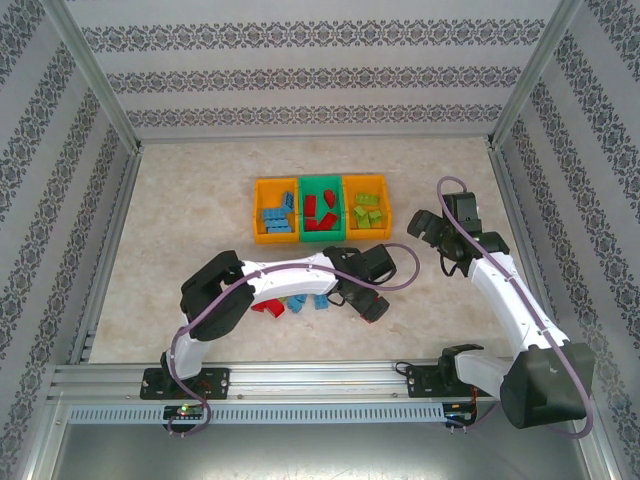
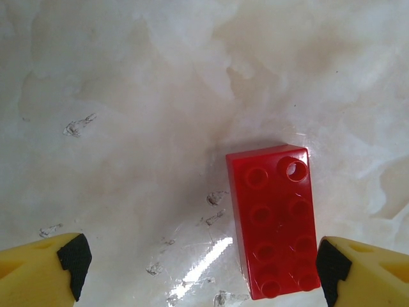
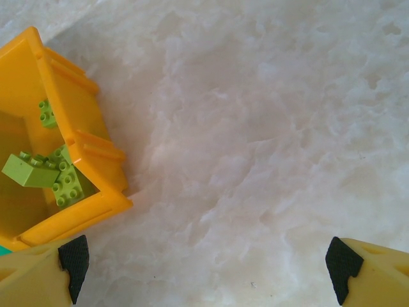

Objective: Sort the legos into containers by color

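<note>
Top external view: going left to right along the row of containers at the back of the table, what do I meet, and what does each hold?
left orange bin with light blue bricks → green bin with red bricks → right orange bin with lime green bricks

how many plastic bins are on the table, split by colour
orange open-topped plastic bins: 2
green open-topped plastic bin: 1
total: 3

Inside orange bin (image 3: 78,217), lime bricks (image 3: 32,171)
</note>
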### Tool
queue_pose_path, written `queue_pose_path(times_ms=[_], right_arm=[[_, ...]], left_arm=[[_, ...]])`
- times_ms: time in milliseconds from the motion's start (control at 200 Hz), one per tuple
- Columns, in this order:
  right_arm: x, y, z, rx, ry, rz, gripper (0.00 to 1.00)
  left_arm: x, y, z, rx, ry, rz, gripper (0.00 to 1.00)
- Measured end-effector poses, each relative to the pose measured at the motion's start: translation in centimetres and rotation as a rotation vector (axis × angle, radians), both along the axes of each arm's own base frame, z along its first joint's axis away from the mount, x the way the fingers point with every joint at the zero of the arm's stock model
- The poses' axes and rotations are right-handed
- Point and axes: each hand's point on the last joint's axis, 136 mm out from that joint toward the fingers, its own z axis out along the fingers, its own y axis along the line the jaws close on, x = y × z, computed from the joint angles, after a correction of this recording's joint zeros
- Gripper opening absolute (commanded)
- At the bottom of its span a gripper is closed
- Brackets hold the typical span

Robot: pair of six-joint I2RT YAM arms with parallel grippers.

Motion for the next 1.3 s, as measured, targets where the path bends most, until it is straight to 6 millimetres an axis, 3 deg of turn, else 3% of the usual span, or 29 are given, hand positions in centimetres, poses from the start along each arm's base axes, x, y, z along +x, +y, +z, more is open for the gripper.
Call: queue_pose_path(times_ms=[180,475,739,1304], right_arm=[[0.0,-0.2,0.0,0.001,0.000,-0.008,0.98],[-0.2,-0.2,-0.5,0.005,0.012,-0.013,0.98],[-0.2,-0.2,-0.5,0.012,0.012,-0.021,0.98],[-0.6,-0.3,-1.2,0.010,0.028,-0.022,0.98]], left_arm=[[-0.1,0.1,-0.8,0.022,0.013,0.003,0.91],[-0.3,-0.1,-0.7,0.020,0.013,-0.001,0.90],[-2.1,-1.0,-0.7,0.010,0.034,-0.042,0.89],[-2.6,-1.6,-0.4,-0.014,0.060,-0.036,0.88]])
